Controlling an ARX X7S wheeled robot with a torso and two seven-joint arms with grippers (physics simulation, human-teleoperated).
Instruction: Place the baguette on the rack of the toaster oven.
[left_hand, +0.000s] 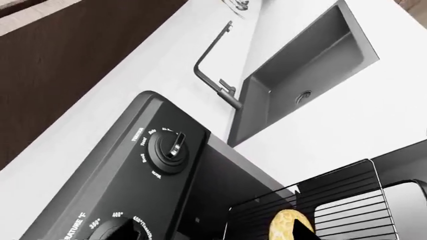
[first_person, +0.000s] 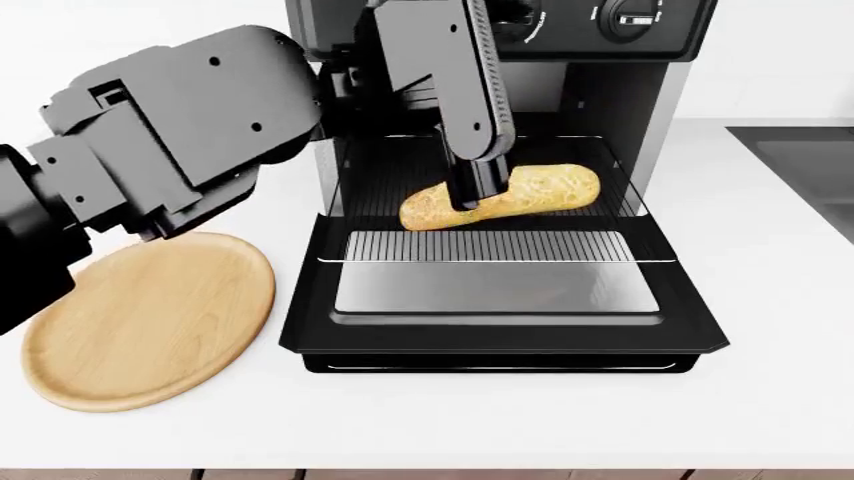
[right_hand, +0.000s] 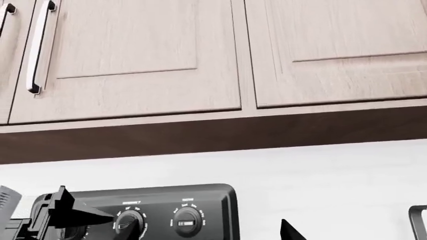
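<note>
The baguette (first_person: 501, 194) has been released by the left gripper (first_person: 470, 190) and lies flat on the rack (first_person: 387, 170), just inside the toaster oven (first_person: 607, 100); right gripper finger state cannot be told.

One baguette (first_person: 501, 195). One rack (first_person: 400, 165). One toaster oven (first_person: 507, 250), door down; two knobs clear in the head view, possibly a third hidden behind the arm. One round wooden board (first_person: 147, 320). One sink (left_hand: 303, 75), one faucet (left_hand: 213, 75). Three cabinet doors (right_hand: 127, 55) overhead.
</note>
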